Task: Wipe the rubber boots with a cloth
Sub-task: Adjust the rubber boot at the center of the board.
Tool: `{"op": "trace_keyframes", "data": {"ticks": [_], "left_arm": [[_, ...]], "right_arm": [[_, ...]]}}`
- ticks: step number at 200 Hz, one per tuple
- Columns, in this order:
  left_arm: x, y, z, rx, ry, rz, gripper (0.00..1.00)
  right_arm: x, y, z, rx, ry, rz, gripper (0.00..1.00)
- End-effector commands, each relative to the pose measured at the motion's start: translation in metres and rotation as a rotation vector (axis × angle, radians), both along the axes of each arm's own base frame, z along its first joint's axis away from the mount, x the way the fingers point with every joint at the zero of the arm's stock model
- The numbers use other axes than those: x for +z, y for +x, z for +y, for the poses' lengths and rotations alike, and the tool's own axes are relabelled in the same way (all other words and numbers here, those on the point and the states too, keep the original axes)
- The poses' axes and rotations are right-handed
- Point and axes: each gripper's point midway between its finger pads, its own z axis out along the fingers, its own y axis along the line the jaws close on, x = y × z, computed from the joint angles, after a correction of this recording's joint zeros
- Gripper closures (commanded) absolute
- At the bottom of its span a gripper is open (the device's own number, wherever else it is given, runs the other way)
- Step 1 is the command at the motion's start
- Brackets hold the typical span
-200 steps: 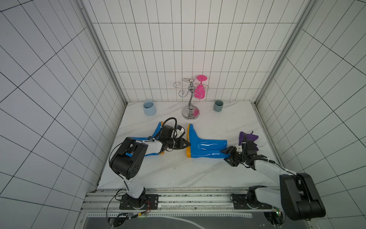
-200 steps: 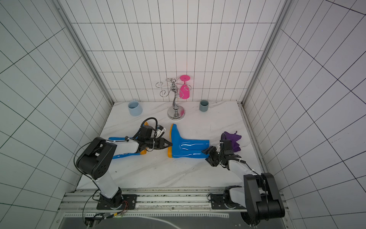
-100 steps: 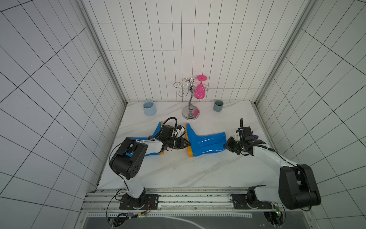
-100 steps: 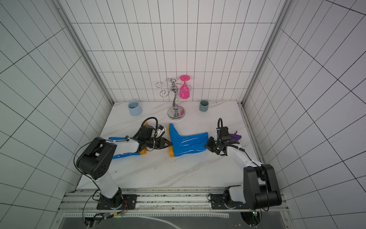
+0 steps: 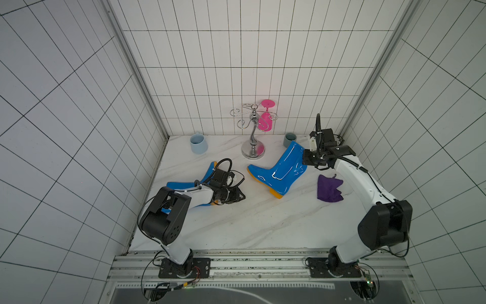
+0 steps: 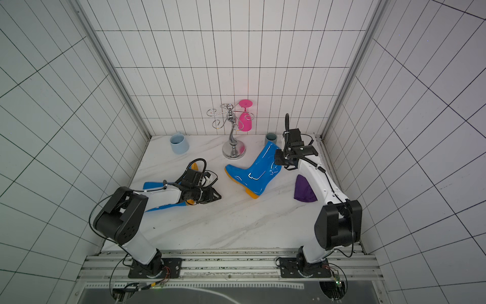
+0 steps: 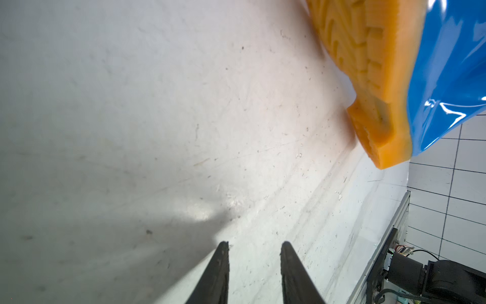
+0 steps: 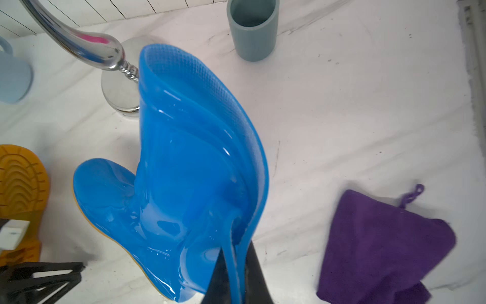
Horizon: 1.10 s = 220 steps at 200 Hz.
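Over the last second the glossy bright-blue rubber boot with the orange-yellow sole [image 5: 282, 168] has gone from lying flat to tipped up. Its shaft top has swung up beside the chrome glass stand [image 5: 253, 151], close to the small grey cup [image 5: 290, 139].

The right tool [image 8: 234, 252] is clamped on the boot's rim. The wrist view shows the thin shaft wall folded flat between the fingers, so the rubber is clearly soft and pliable. I judge the boot light but tall, glossy and slippery, so it is likely to swing or slide out of a rim pinch under wiping pressure. A deeper hold on the shaft top would be steadier. The sole seems to rest on the white marble worktop [image 5: 249, 223], just on the right arm's side of the stand's base.

The small dark-purple fabric cloth [image 5: 328, 189] lies crumpled farther from the stand than the boot, apart from the right tool and beside that forearm. It looks limp, and a raised fold or its little loop would be the place to pinch it.

On the stand's other side, the second blue rubber boot [image 5: 181, 185] lies on its side. The left tool [image 7: 253, 252] is beside that boot's sole, fingers slightly apart and empty, well apart from the cloth.
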Motion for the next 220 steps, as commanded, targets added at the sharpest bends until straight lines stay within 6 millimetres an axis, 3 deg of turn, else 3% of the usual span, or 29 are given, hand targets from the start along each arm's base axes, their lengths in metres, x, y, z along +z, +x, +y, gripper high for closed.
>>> {"op": "trace_keyframes", "data": {"ticks": [1,27,56,115,190,220], "left_arm": [[0.018,0.016,0.002,0.021,0.028,-0.056,0.67],[0.037,0.033,-0.003,0.033,0.025,-0.095,0.67],[0.053,0.047,-0.005,0.042,0.034,-0.131,0.67],[0.053,0.06,-0.011,0.057,0.011,-0.15,0.67],[0.045,0.076,-0.017,0.09,-0.021,-0.171,0.67],[0.048,0.09,-0.022,0.101,-0.029,-0.192,0.66]], "right_arm": [[0.033,0.012,-0.014,0.032,-0.18,-0.054,1.0],[0.041,0.026,-0.009,0.075,-0.234,-0.084,1.0],[0.063,0.034,0.004,0.165,-0.315,-0.193,1.0],[0.118,0.038,0.023,0.267,-0.298,-0.368,1.0],[0.104,0.041,0.042,0.354,-0.341,-0.345,1.0],[0.102,0.028,0.053,0.409,-0.391,-0.368,1.0]]}}
